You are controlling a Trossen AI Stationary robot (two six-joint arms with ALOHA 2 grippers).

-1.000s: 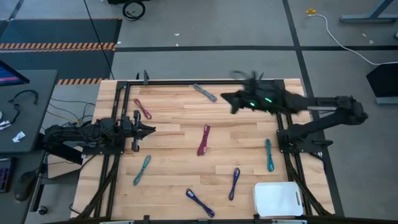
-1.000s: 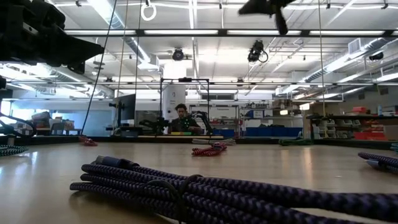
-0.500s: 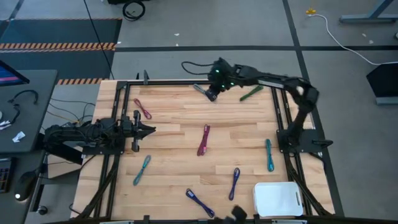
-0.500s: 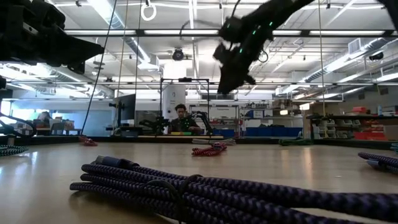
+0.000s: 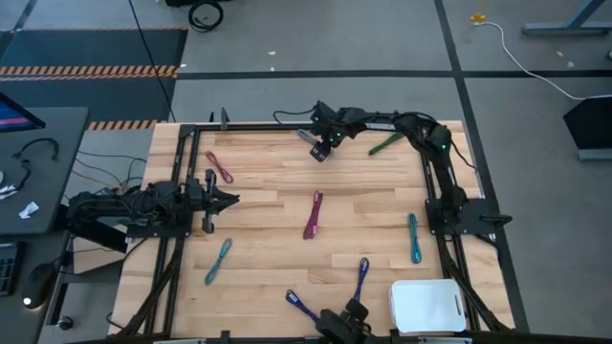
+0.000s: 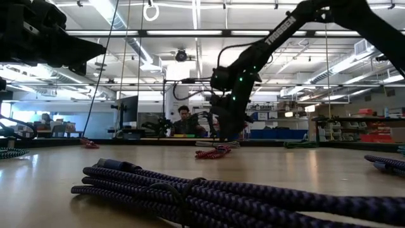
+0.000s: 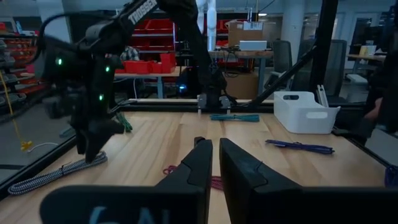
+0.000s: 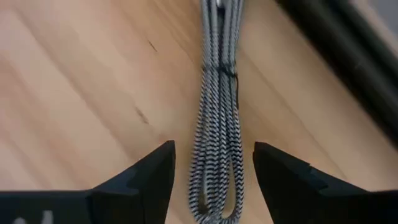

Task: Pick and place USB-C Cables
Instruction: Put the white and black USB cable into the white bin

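Note:
Several USB-C cables lie flat on the wooden table: a grey one (image 5: pixel 308 136) at the far edge, green (image 5: pixel 386 143), pink (image 5: pixel 220 167), magenta (image 5: pixel 313 215), two teal (image 5: pixel 414 237) (image 5: pixel 218 260), purple (image 5: pixel 360 282) and blue (image 5: pixel 306 311). My right gripper (image 5: pixel 321 150) hangs low over the grey cable (image 8: pixel 217 93), open. Its fingers stand on either side of the cable's looped end (image 8: pixel 214 149), with a gap on both sides. My left gripper (image 5: pixel 232 199) waits at the table's left, shut on nothing (image 7: pixel 216 149).
A white bin (image 5: pixel 427 306) stands at the near right corner. Black frame rails (image 5: pixel 287 125) run along the table's far edge just behind the grey cable, and more along both sides. A person sits in the room beyond the table (image 6: pixel 184 120).
My right gripper has swung from above the table's far right toward the left along the far edge. It has come down low over the grey cable. The cables on the table lie where they lay.

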